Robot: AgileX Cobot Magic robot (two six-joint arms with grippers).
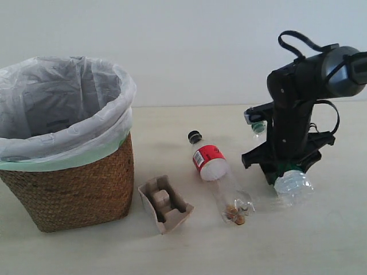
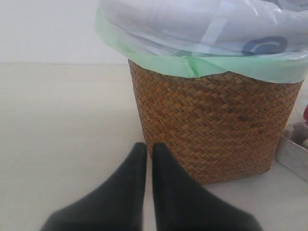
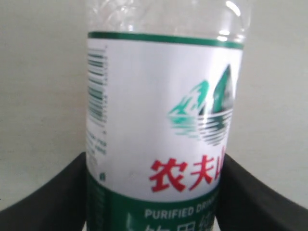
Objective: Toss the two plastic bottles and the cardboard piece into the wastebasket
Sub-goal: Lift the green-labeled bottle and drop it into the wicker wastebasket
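Observation:
The wicker wastebasket (image 1: 74, 183) with its white bag stands at the left. Beside it lies the beige cardboard piece (image 1: 165, 203). The black-capped bottle (image 1: 213, 169) with the red-white label lies on its side in the middle. Further right my right gripper (image 1: 284, 167) is down on the green-capped bottle (image 1: 293, 185), which lies on the table. In the right wrist view its fingers press both sides of the white-green label (image 3: 159, 110), so the right gripper (image 3: 155, 159) is shut on it. My left gripper (image 2: 149, 147) is shut and empty, beside the wastebasket (image 2: 211, 125); the exterior view does not show it.
A pale wooden table (image 1: 321, 240) carries everything, with a plain white wall behind. The right arm's black body (image 1: 304, 86) rises over the green-capped bottle. A grey-beige corner, likely the cardboard piece (image 2: 292, 155), shows past the basket in the left wrist view.

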